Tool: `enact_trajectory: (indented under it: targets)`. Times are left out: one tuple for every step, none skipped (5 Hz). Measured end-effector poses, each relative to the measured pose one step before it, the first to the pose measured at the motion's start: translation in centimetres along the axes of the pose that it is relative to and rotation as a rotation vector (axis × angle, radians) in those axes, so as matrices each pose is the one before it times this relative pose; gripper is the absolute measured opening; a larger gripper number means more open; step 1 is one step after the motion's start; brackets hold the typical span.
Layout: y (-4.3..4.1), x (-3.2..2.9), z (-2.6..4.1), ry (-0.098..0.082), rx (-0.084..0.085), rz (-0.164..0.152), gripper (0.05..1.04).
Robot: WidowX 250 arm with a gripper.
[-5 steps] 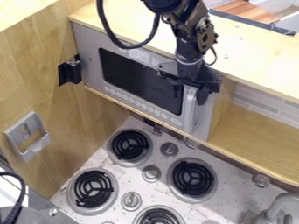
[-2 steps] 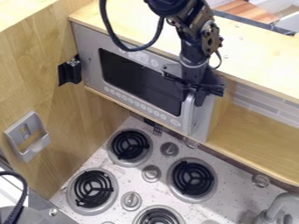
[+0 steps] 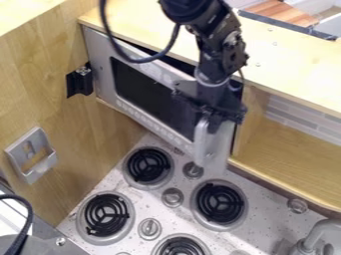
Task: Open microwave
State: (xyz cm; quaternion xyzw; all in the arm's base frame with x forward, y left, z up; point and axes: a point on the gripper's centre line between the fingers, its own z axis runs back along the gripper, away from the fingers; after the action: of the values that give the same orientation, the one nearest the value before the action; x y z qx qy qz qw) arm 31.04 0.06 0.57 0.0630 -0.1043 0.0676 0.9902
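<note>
Above the stove (image 3: 166,177) and under the wooden top (image 3: 293,74), with the open shelf (image 3: 293,154) to its right in the view, sits the microwave (image 3: 156,74). Its door (image 3: 103,74) is ajar: a dark gap runs along the upper edge and down the side near the handle (image 3: 201,139), while the far side sits close in the frame. The black gripper (image 3: 216,112) hangs down at the top of the handle, right up against it. Whether it is pinching the handle or just hooked on it, I cannot tell

The door looks like a stiff, flat panel, light enough to swing with a modest pull, since it should turn on a hinge at the left and carry its own weight. The handle is a pale upright bar, probably hard and smooth, so a touch at its very top could slide off. Midway down would be a surer place to take hold, with the pull following the door's curve outward and to the left. With the latch seemingly free, pushing from behind the loose edge should also work. The dark window (image 3: 150,94) may be brittle, so best not press there
</note>
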Motion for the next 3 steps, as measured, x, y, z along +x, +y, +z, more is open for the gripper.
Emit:
enact_trajectory:
  targets:
    - [0.848,-2.003,0.458,0.0288,0.0215,-0.0002,0.402]
    - [0.738,-0.123,0.466,-0.0033,-0.0129,0.1068,0.736]
    - [0.263,0.075,-0.07,0.0032,-0.012,0.0242,0.976]
